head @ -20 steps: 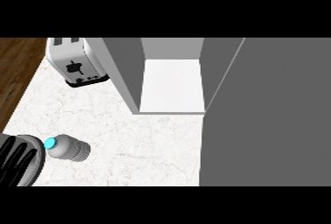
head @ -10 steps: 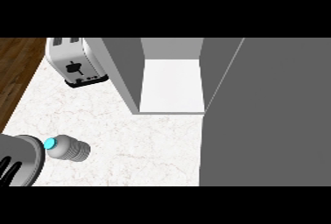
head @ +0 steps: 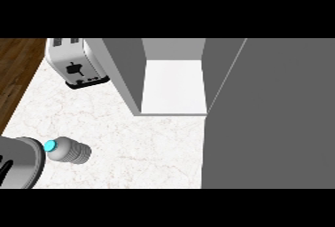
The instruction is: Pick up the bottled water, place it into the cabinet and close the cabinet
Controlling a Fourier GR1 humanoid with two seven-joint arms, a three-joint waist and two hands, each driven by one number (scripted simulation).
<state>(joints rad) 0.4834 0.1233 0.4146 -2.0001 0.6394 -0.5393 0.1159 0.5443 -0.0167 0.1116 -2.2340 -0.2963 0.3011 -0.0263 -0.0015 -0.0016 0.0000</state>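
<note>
The bottled water [head: 68, 150] stood upright on the white marbled surface [head: 144, 146], near the lower left of the head view, its turquoise cap [head: 50, 144] on top. Just beside the cap, apparently touching it, was a round grey pot-like object; only a sliver of the black left hand [head: 5, 168] showed at the frame's edge, and whether its fingers were released or clenched could not be told. Well apart, farther back on the surface, the cabinet [head: 171, 84] stood open, its door [head: 271, 115] swung out at the right. A silver toaster [head: 74, 63] stood left of the cabinet.
</note>
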